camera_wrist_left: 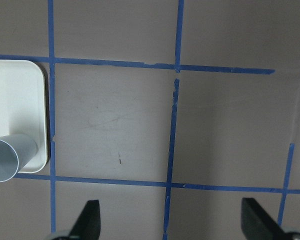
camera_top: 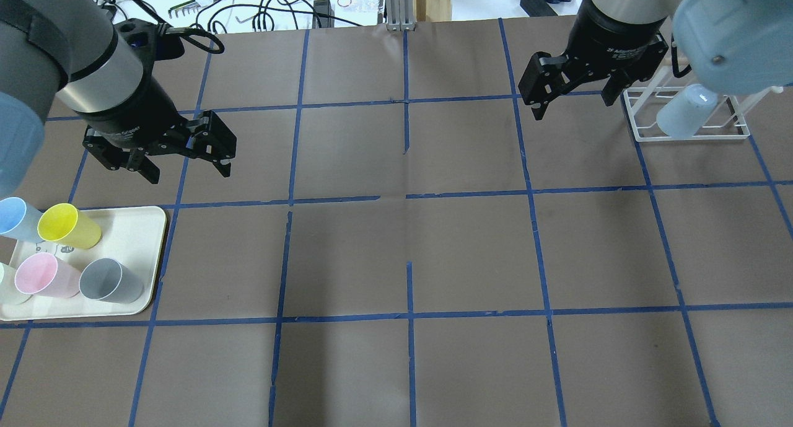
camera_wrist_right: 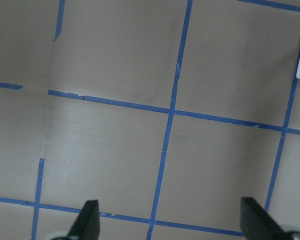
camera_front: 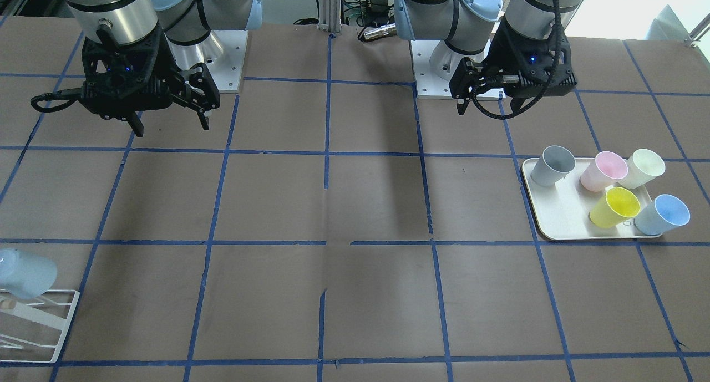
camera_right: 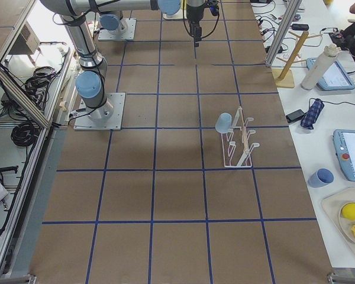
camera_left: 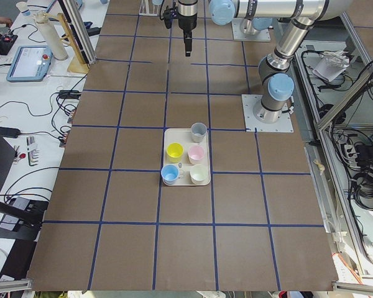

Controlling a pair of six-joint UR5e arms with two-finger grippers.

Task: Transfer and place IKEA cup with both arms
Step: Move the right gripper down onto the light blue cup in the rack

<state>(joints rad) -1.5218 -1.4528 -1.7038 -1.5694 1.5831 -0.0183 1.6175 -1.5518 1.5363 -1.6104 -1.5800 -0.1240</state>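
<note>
The IKEA cup point(camera_front: 663, 214), light blue with a sky-blue inside, stands upright on the white tray point(camera_front: 560, 215). It also shows at the overhead view's left edge point(camera_top: 15, 219) and in the exterior left view point(camera_left: 170, 174). My left gripper point(camera_top: 189, 174) point(camera_front: 481, 102) hangs open and empty above the table, just beyond the tray's far right corner. Its fingers point(camera_wrist_left: 90, 215) show spread in the left wrist view. My right gripper point(camera_top: 573, 105) point(camera_front: 172, 128) is open and empty, hovering left of the white rack point(camera_top: 687, 132).
A paler blue cup point(camera_top: 684, 114) point(camera_front: 25, 274) hangs on the rack point(camera_right: 239, 142). Yellow point(camera_top: 68, 225), pink point(camera_top: 43, 275), grey point(camera_top: 111, 281) and cream point(camera_front: 643, 167) cups share the tray. Blue tape lines grid the brown table.
</note>
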